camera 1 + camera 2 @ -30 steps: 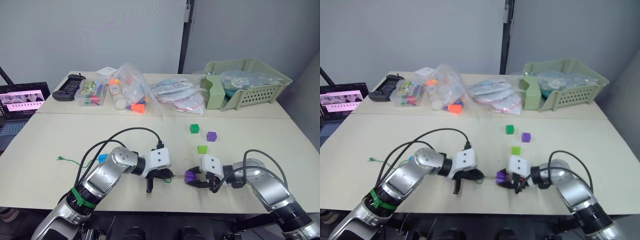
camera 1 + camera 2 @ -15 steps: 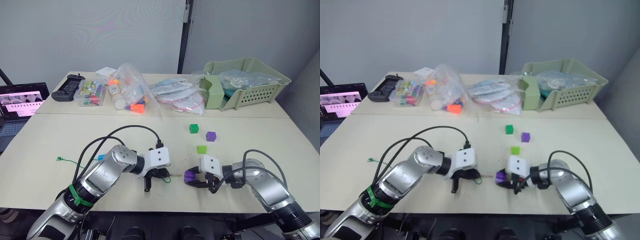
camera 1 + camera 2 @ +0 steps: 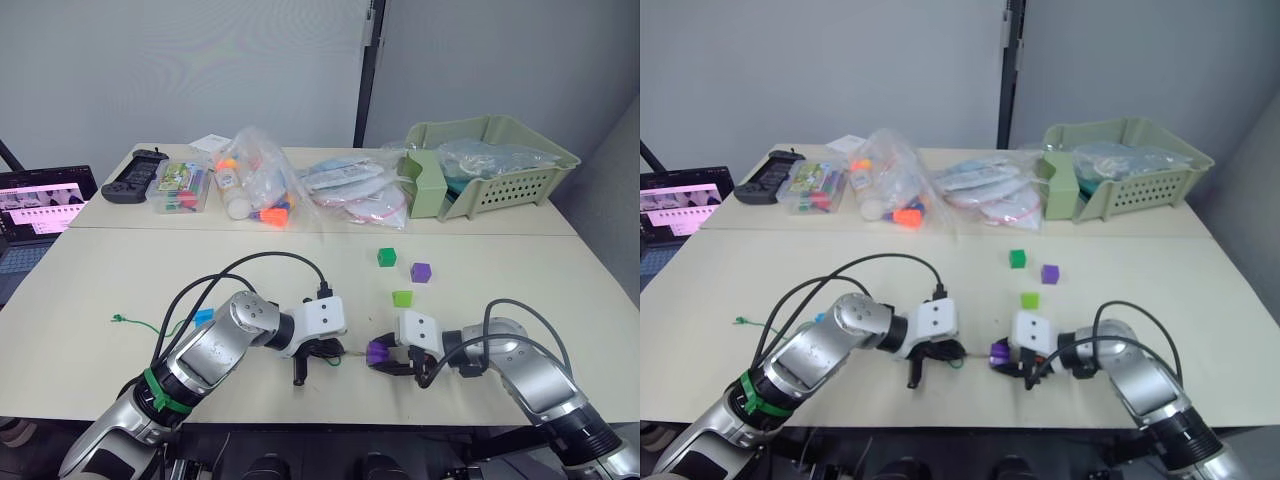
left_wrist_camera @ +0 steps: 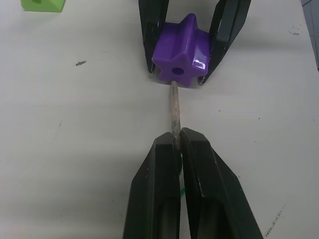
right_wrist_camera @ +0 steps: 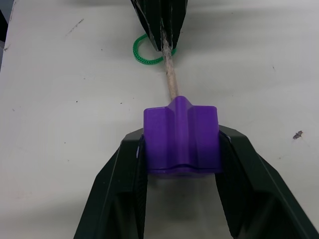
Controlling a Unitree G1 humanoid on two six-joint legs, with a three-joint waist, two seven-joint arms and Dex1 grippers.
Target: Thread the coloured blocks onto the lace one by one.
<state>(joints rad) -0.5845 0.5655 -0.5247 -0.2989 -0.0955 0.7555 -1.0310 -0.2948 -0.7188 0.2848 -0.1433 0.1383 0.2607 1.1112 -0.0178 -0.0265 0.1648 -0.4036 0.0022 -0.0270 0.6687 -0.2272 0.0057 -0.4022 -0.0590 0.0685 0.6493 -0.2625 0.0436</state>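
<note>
Near edge of the desk (image 3: 80, 300), centre: the left gripper (image 4: 175, 144), fingers pressed together, pinches the stiff pale tip of the lace (image 4: 174, 112). The tip's end meets the hole of the purple block (image 4: 181, 50); whether it has entered cannot be told. The right gripper (image 5: 182, 144) clamps that block from both sides, just above the desk surface, hole facing the tip.

Progress, as judged: the blue block already sits on the lace; this looks like a later threading, at the insertion step. The loose blocks remain to be done.

Arm pose: both forearms lie low over the desk, angled inward, grippers facing each other and nearly touching.

Left, a little farther: the green lace trails to its knotted end (image 3: 120, 319), with a blue block (image 3: 204, 316) beside the left arm.

Middle distance, right of centre: lime block (image 3: 403, 298), purple cube (image 3: 421, 271), green cube (image 3: 388, 257), all loose.

Far side: bags of toys (image 3: 262, 185), a green basket (image 3: 490, 165).
</note>
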